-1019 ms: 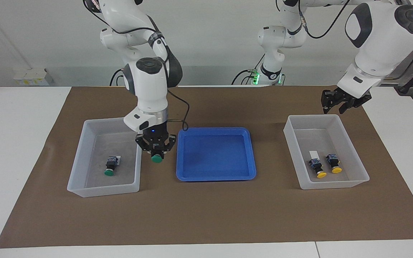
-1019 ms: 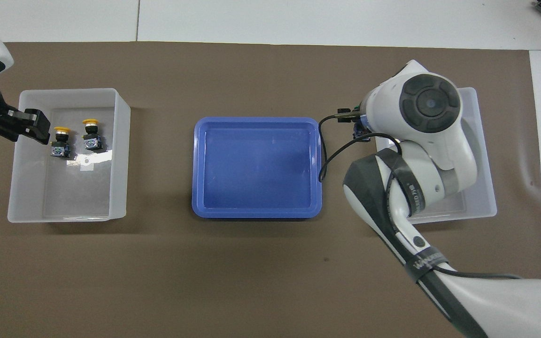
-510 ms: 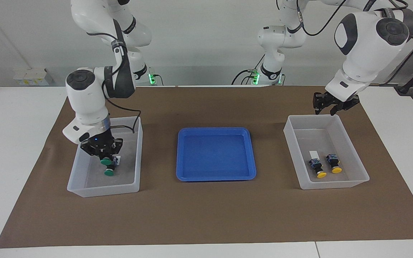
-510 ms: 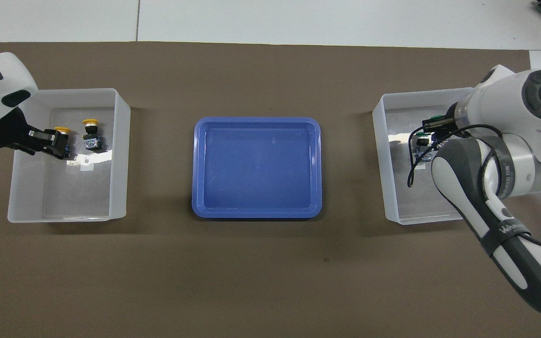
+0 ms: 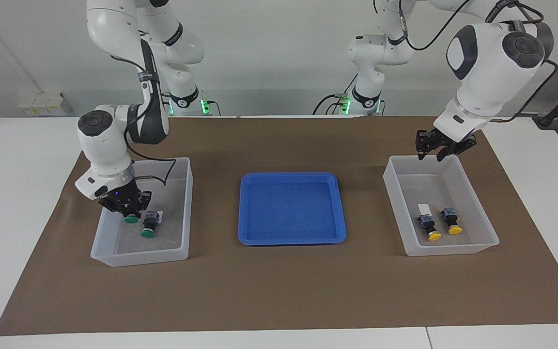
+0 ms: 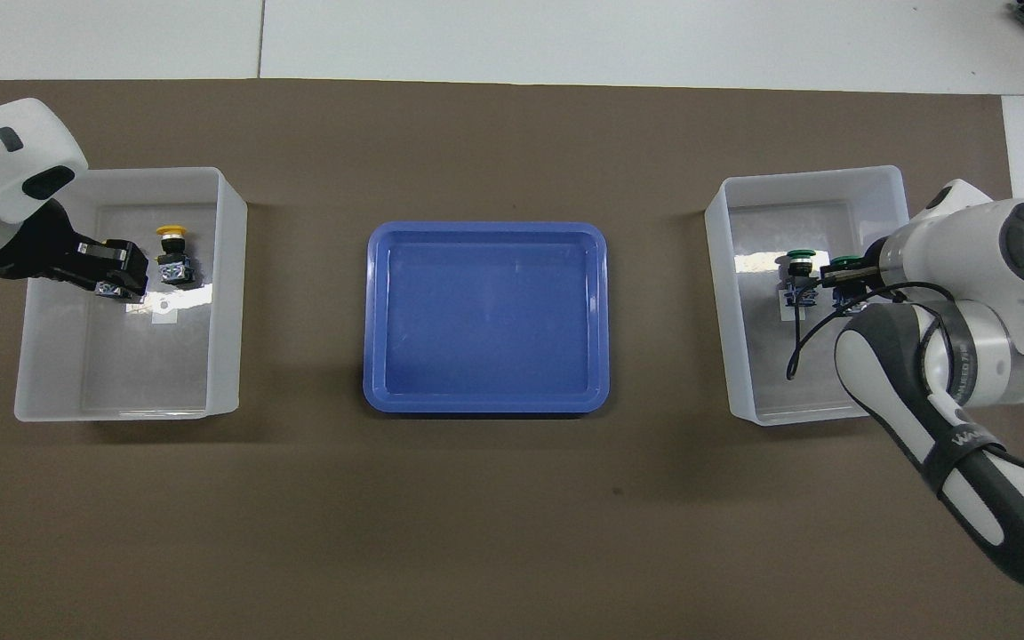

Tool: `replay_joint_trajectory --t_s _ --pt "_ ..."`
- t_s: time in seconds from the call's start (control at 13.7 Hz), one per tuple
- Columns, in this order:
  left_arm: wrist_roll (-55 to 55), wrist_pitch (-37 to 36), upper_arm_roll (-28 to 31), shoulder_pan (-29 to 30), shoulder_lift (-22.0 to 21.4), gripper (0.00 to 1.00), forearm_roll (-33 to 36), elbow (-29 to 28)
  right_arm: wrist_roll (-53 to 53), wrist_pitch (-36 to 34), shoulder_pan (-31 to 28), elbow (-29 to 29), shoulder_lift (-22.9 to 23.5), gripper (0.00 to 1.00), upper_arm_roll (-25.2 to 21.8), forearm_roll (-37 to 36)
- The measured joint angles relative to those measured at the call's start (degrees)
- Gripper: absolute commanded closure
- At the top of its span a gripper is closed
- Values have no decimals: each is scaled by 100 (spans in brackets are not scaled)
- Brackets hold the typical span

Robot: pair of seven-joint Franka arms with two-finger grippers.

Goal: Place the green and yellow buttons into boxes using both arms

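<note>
Second green button (image 5: 131,219), cap sideways, is clamped in the right gripper (image 5: 127,212) low inside the box (image 5: 182,203) at that arm's end, just beside the first green button (image 5: 148,227); lower to the floor before release, while left gripper (image 5: 438,149), fingers unreadable, waits over the yellow-button box (image 5: 477,203).

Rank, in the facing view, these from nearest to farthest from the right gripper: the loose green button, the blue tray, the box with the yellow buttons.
From the right gripper, shut on a green button:
1. Loose green button, beside it in the same box.
2. Blue tray, mid-table.
3. Box with the yellow buttons, at the left arm's end.
</note>
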Motion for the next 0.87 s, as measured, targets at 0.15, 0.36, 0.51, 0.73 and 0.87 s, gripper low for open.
replay_joint_trajectory --t_s 0.15,0.36,0.51,0.73,0.87 --pt "-275 184 -1 0 4 39 -181 -6 0 246 -39 -50 71 100 0 0" --pt "-441 305 -7 0 25 12 -254 -25 0 415 -44 -52 189 26 0 2" --pt "-459 304 6 0 27 6 -214 -36 0 496 -44 -51 263 0 0 2" --pt "-449 299 22 1 27 0 -9 -37 0 491 -33 7 265 0 17 2" --pt "-391 296 31 2 26 0 54 -37 0 284 -15 149 179 0 45 2"
